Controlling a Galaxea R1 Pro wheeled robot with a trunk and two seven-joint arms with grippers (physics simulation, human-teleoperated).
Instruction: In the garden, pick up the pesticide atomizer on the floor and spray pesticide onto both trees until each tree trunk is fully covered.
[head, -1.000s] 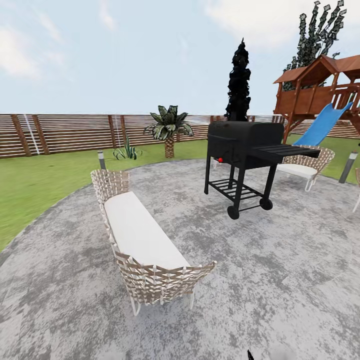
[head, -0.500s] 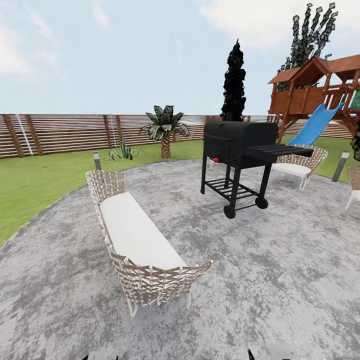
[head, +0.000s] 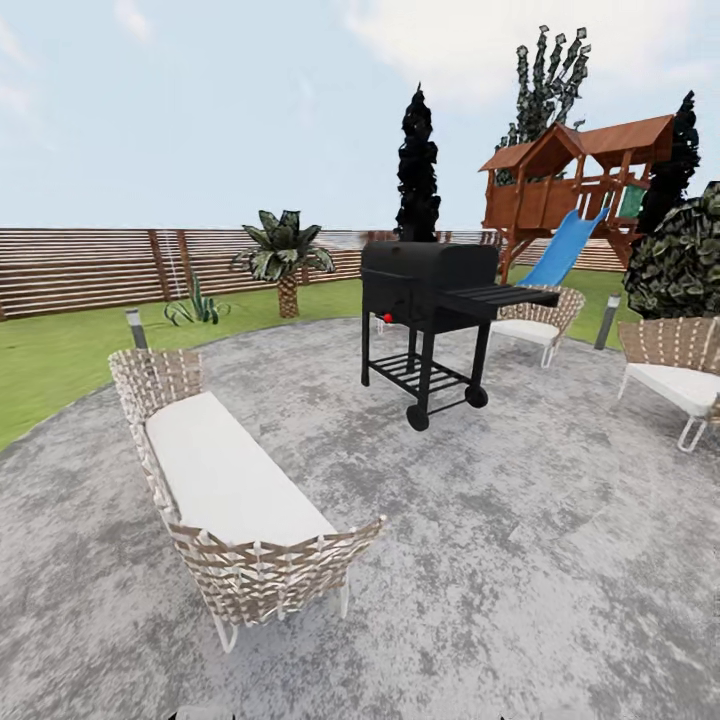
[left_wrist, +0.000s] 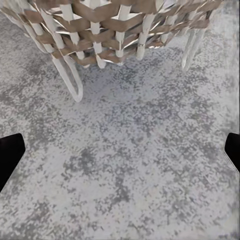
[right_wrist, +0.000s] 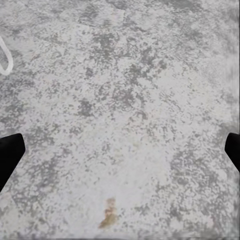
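Two earlier head pictures against now: everything is sliding leftward, so the camera is turning right, searching; beyond the grill (head: 425, 295) lies the floor (head: 60, 360), no atomizer showing. Both wrist views: left gripper (left_wrist: 120, 147) and right gripper (right_wrist: 120, 150) are hanging wide open over the patio (right_wrist: 125, 90).

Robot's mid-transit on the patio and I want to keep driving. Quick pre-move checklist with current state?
1. Left gripper open and empty: ok, fingertips wide apart over bare stone patio.
2. Right gripper open and empty: ok, nothing between the fingertips.
3. Wicker bench clearance: not ok, its legs and woven end sit close ahead of the left gripper.
4. Grill clearance: ok, it stands well ahead, apart from the bench.
5. Pesticide atomizer located: not ok, none visible on the lawn.
6. Target trunks located: cannot tell, just a palm and dark cone trees in sight.
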